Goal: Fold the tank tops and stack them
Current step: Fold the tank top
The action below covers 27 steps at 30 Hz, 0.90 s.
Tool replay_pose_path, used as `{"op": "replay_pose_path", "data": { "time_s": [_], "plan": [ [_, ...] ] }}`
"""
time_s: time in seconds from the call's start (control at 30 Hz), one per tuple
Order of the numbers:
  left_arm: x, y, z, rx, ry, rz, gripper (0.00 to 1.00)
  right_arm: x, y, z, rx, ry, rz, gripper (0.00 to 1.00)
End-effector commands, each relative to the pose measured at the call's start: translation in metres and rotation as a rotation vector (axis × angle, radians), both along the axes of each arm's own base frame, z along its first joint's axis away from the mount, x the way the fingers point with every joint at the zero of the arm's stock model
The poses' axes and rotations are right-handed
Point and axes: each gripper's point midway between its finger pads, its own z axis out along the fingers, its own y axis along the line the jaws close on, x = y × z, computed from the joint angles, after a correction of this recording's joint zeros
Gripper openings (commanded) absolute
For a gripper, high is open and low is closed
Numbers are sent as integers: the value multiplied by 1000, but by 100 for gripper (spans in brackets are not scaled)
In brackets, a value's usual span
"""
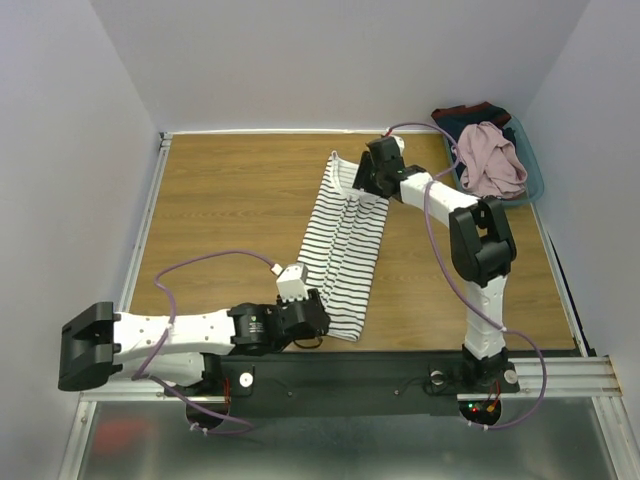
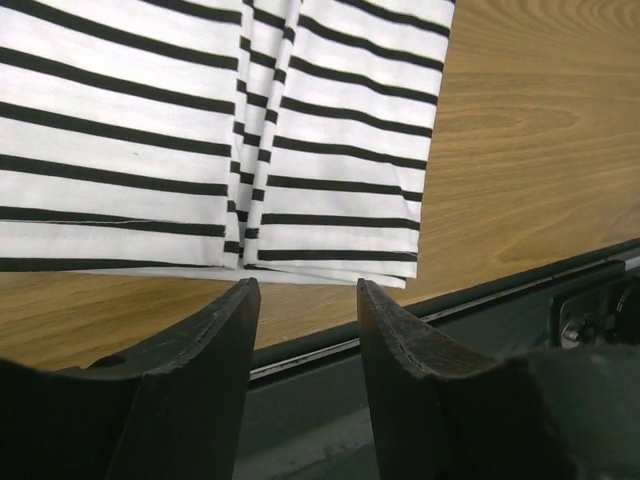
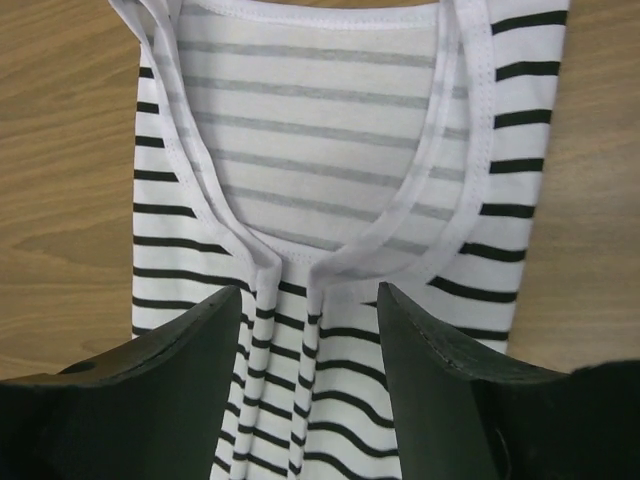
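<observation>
The striped tank top (image 1: 345, 240) lies folded lengthwise into a long strip on the wooden table, neckline far, hem near. My left gripper (image 1: 312, 318) is open and empty just off the hem; the left wrist view shows the hem (image 2: 300, 180) ahead of the gripper (image 2: 308, 295). My right gripper (image 1: 362, 178) is open and empty over the neckline end; the right wrist view shows the neckline (image 3: 320, 190) beyond the gripper (image 3: 310, 300). The pink-mauve tank top (image 1: 490, 160) lies crumpled in the bin at the far right.
A teal bin (image 1: 533, 170) at the far right corner holds the pink top and dark navy-and-red clothing (image 1: 470, 114). A metal rail (image 1: 145, 225) edges the table on the left. The black base rail (image 2: 520, 290) runs along the near edge.
</observation>
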Motion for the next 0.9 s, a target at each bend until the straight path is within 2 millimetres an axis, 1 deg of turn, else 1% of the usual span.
{"op": "replay_pose_path", "data": {
  "time_s": [0.0,0.03,0.1,0.13,0.17,0.2,0.23,0.27,0.3,0.33,0.37,0.4,0.43,0.47,0.5,0.53,0.57,0.6,0.63,0.67,0.7,0.73,0.83,0.87],
  "plan": [
    [27,16,35,13,-102,99,55,-10,-13,55,-11,-105,-30,63],
    [34,19,40,18,-118,105,55,-19,-22,53,-34,-102,-49,63],
    [51,24,44,26,-133,114,53,-28,-31,46,-56,-86,-66,62],
    [69,33,44,32,-139,161,52,-32,-34,44,-62,-81,-71,62],
    [79,32,47,31,-164,134,52,-39,-39,38,-75,-65,-78,62],
    [89,35,42,55,-161,140,51,-42,-42,35,-80,-59,-86,61],
    [107,42,46,54,-159,177,51,-45,-45,32,-87,-53,-90,60],
    [118,45,46,87,-177,171,50,-47,-47,29,-99,-49,-97,59],
    [127,48,38,127,-164,176,50,-49,-49,25,-109,-41,-96,57],
    [137,51,37,146,-164,181,49,-50,-52,22,-114,-36,-100,56],
    [153,53,46,147,-181,191,49,-48,-54,17,-118,-25,-102,55],
    [162,56,38,178,-168,197,49,-45,-54,14,-122,-21,-96,54],
    [169,54,38,176,-159,186,49,-43,-54,9,-131,-11,-90,52],
    [180,50,46,156,-174,184,49,-39,-56,7,-137,-8,-90,51],
    [190,55,44,173,-173,185,48,-36,-55,6,-136,-6,-84,50],
    [193,53,34,192,-146,168,48,-33,-57,-3,-145,9,-88,50],
    [199,51,35,196,-147,166,48,-30,-61,-6,-147,13,-96,50],
    [203,54,27,218,-132,170,48,-28,-63,-12,-152,24,-93,48],
    [204,55,25,223,-127,170,48,-23,-65,-11,-153,19,-97,48],
    [207,57,22,221,-124,178,48,-21,-68,-21,-161,38,-99,47],
    [206,56,18,221,-118,170,48,-18,-68,-24,-163,40,-96,47],
    [206,57,12,219,-103,172,48,-15,-68,-31,-172,49,-88,47],
    [201,57,-4,212,-67,168,48,-6,-66,-37,-192,50,-65,47],
    [198,58,-12,213,-54,168,48,-2,-63,-36,-188,44,-58,47]
  ]
}}
